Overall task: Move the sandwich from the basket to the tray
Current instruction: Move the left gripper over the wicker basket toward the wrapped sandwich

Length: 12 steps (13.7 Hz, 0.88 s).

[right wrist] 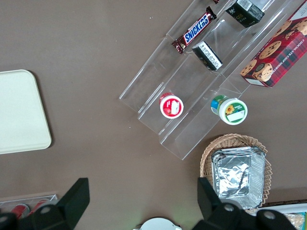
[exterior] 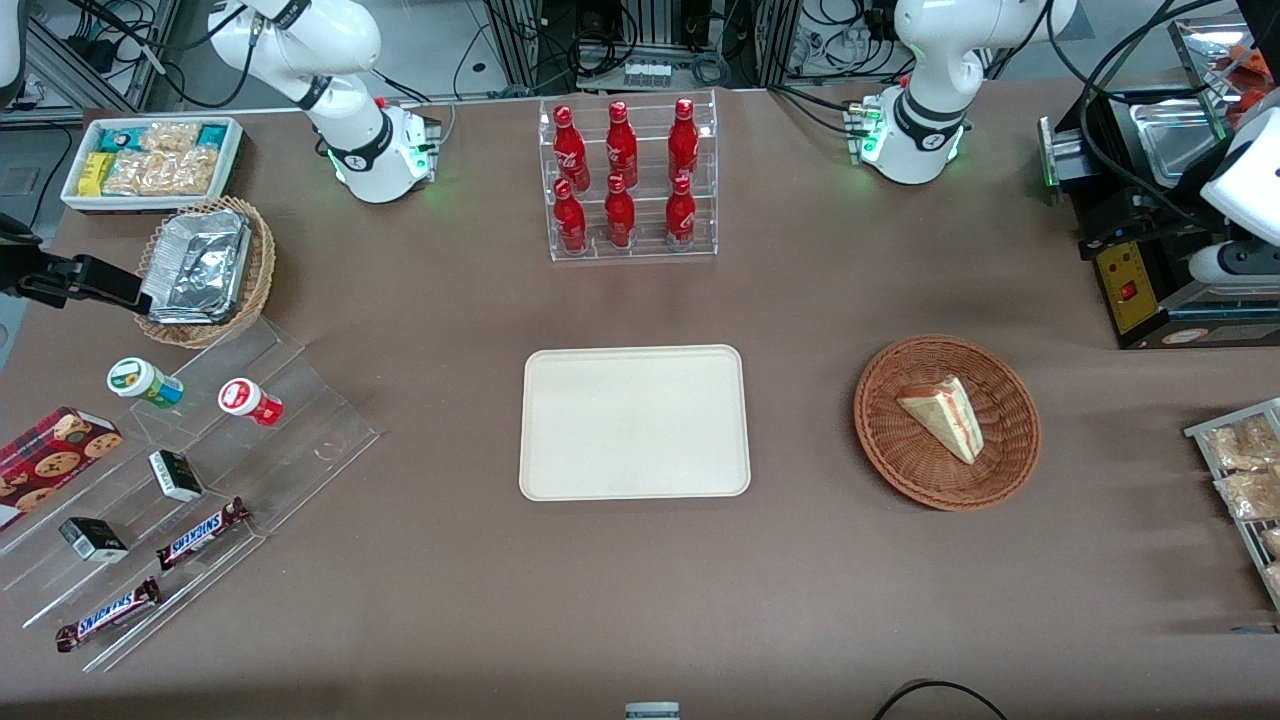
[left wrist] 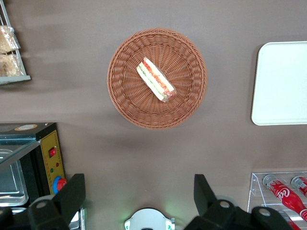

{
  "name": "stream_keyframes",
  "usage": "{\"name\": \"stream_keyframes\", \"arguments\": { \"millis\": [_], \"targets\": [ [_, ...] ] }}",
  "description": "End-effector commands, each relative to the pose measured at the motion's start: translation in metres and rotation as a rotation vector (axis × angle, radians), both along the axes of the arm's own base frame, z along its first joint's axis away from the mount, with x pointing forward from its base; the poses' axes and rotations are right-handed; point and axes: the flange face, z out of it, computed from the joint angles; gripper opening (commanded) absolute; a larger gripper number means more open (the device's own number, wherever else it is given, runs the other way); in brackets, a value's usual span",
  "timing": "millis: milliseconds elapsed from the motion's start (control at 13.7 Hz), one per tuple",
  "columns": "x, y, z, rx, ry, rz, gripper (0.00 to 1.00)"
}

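Note:
The sandwich [exterior: 945,415] [left wrist: 155,79], a pale bread wedge with red and green filling, lies in the round reddish-brown wicker basket [exterior: 900,455] [left wrist: 122,103]. The cream rectangular tray [exterior: 633,422] [left wrist: 280,84] sits bare beside the basket, toward the parked arm's end. My gripper [left wrist: 138,184] hangs high over the table, between the working arm's base [left wrist: 148,221] and the basket. It is farther from the front camera than the basket. Its fingers [left wrist: 74,189] stand wide apart and hold nothing.
A clear rack of red bottles [exterior: 630,180] stands farther from the front camera than the tray. A black machine with a yellow panel [exterior: 1135,275] and a wire rack of snack packets [exterior: 1245,480] flank the basket. A stepped acrylic snack display [exterior: 180,480] and a foil-filled basket [exterior: 205,270] lie toward the parked arm's end.

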Motion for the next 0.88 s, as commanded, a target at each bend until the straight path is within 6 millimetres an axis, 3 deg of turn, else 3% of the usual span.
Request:
{"name": "stream_keyframes", "arguments": {
  "millis": [0,220,366,585,805],
  "targets": [
    [-0.002,0.003,0.008,-0.009,0.006,-0.011,1.00],
    [0.010,0.005,-0.011,-0.004,0.027,-0.007,1.00],
    [0.023,0.010,-0.038,0.035,0.054,-0.001,1.00],
    [0.032,0.010,-0.105,0.048,0.040,0.026,1.00],
    [0.035,0.008,-0.162,0.064,-0.005,0.215,1.00]
  ]
}}
